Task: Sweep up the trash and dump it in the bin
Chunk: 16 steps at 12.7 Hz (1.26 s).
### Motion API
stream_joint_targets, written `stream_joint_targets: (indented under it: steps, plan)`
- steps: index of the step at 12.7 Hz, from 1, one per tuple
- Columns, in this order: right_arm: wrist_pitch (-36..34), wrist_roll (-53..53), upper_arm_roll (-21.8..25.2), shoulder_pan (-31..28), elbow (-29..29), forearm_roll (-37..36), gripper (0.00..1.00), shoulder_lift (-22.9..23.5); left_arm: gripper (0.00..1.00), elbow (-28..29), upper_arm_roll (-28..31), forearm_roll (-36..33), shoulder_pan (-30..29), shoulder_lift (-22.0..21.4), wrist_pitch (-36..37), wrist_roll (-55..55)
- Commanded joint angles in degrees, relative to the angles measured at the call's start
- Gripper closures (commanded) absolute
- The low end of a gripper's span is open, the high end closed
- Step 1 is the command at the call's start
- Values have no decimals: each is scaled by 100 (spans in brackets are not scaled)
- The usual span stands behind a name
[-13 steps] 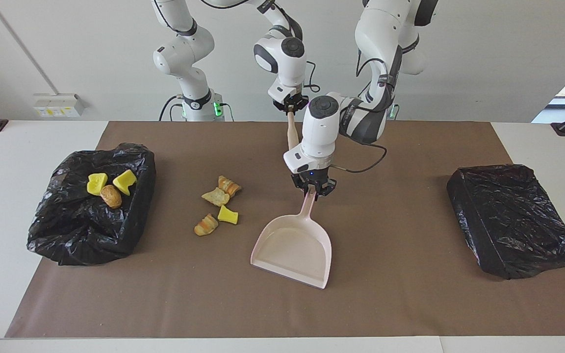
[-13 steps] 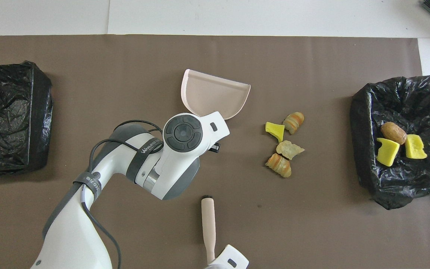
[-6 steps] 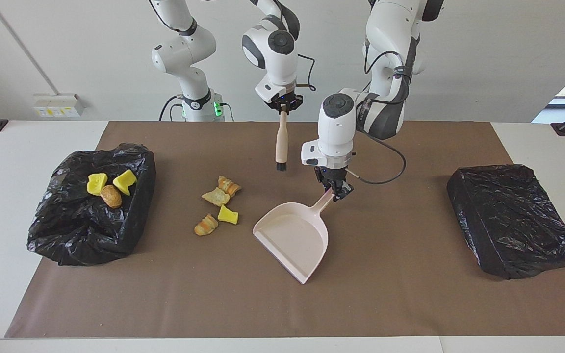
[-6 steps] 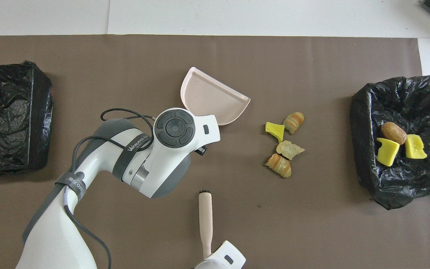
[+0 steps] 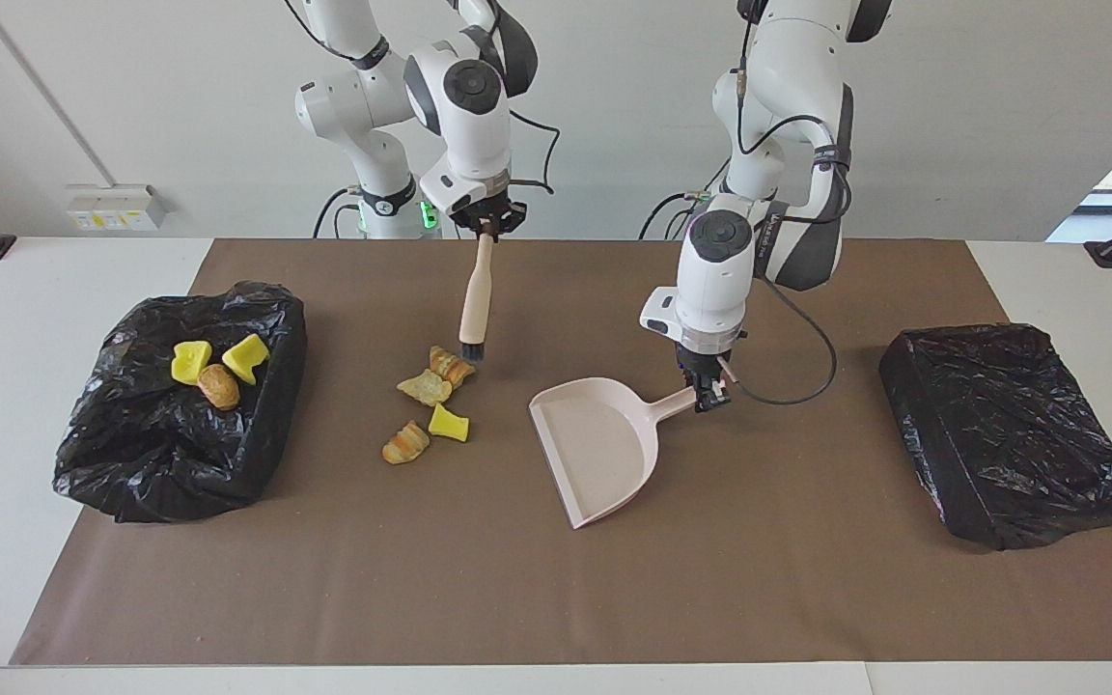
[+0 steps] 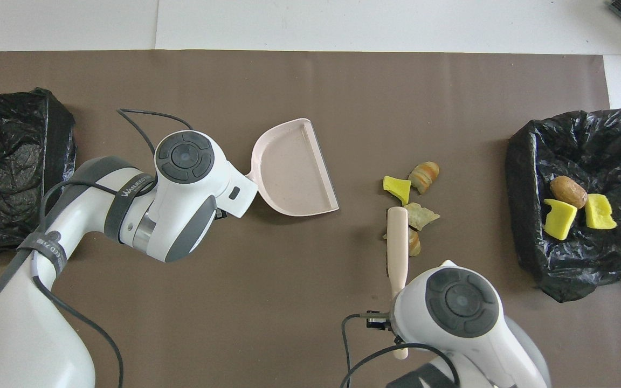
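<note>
Several bits of trash lie loose mid-mat: a pastry lump [image 5: 450, 365], a pale flake [image 5: 424, 387], a yellow wedge [image 5: 448, 423] and another lump [image 5: 405, 442]. Three more bits [image 5: 218, 372] sit in the black-lined bin [image 5: 151, 454] at the right arm's end. My right gripper [image 5: 486, 222] is shut on the beige brush [image 5: 476, 294], whose bristles hang beside the lump nearest the robots. My left gripper [image 5: 708, 394] is shut on the handle of the pink dustpan [image 5: 599, 444], which is low over the mat with its mouth toward the trash. In the overhead view the brush [image 6: 398, 248] overlaps the loose trash [image 6: 421, 214].
A second black-bagged box [image 5: 1010, 434] stands at the left arm's end of the brown mat [image 5: 556, 598]. A cable loops from the left wrist beside the dustpan handle.
The left gripper swung toward its own end of the table, turning the dustpan's mouth to face the trash. The right gripper carried the brush from mid-table over to the loose trash.
</note>
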<state>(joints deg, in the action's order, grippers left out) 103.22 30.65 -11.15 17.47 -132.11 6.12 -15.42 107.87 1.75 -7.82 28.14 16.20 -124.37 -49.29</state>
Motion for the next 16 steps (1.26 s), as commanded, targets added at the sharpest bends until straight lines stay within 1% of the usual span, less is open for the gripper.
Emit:
stream_joint_targets:
  steps: [1,2,3,4,5,7,9,10,11,12,13,14,16]
  plan:
    - [293,-1065,-71,-795,71,-505,100,170,97,348,-43,-105,51,-266,-61,-177]
    - [521,-1531,-62,-1111,80,-550,100,293,90,348,-61,-105,69,-266,-79,-186]
    - [767,-2118,-71,-1463,89,-585,100,398,69,366,-61,-105,156,-283,-70,-186]
    - [900,-2446,-62,-1640,193,-690,100,617,59,409,-61,-105,201,-318,-61,-178]
    - [927,-2580,-62,-1764,403,-909,100,889,55,462,-61,-105,201,-336,-53,-177]
    - [910,-2956,-80,-1966,930,-1471,100,1521,55,603,-61,-97,280,-398,-166,-134]
    - [936,-3545,-89,-2098,1247,-1832,100,1857,55,673,-70,-96,298,-433,-306,76]
    - [910,-3722,-89,-2099,1406,-1964,100,1937,56,682,-78,-96,298,-433,-403,260]
    - [884,-3776,-89,-2108,1433,-1957,100,2007,60,682,-79,-96,385,-433,-430,410]
    - [936,-3750,-97,-2117,1390,-1878,100,2156,68,682,-79,-96,412,-433,-448,542]
    - [954,-3724,-106,-2082,1390,-1860,100,2227,86,682,-79,-96,412,-433,-431,578]
    - [1006,-3724,-115,-1994,1390,-1808,100,2228,100,682,-79,-96,412,-433,-422,570]
    - [1076,-3645,-124,-1994,1364,-1466,100,2350,100,682,-61,-105,412,-433,-387,517]
